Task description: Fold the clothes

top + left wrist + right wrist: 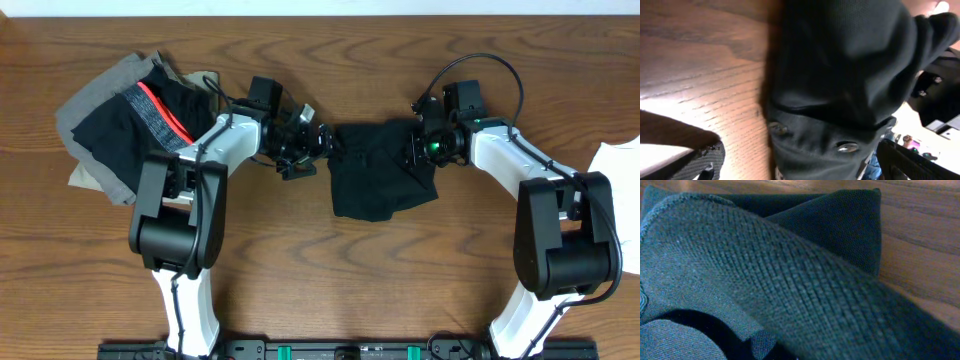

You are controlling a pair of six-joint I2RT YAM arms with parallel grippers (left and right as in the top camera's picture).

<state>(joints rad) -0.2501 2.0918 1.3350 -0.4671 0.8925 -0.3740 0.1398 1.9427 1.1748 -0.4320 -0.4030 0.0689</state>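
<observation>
Overhead view: toward the far left corner of the brown wooden bench (pixel 320 270) lies a loose heap of grey, tan and red-banded black garments (pixel 120 125), rumpled and overlapping, none of it folded as far as I can judge. Right of the heap, the left hand (pixel 308 150) stands wide and holds nothing, its tips just beside the left edge of the black knit garment (pixel 380 185). That garment lies near the middle of the bench, bunched into an uneven block with a creased top and a ragged near edge. It looks gathered or partly doubled over rather than neatly folded. At its right edge the right hand (pixel 425 148) is closed tight, apparently pinching a fold of the black cloth (pixel 790 280), which rises right up against its wrist camera. At the right edge of the bench a white cloth piece (pixel 622 165) lies only partly in view. So the task seems early: one item is in work and the rest is waiting. Nothing hard blocks the hands; both arms crowd the same cloth.
</observation>
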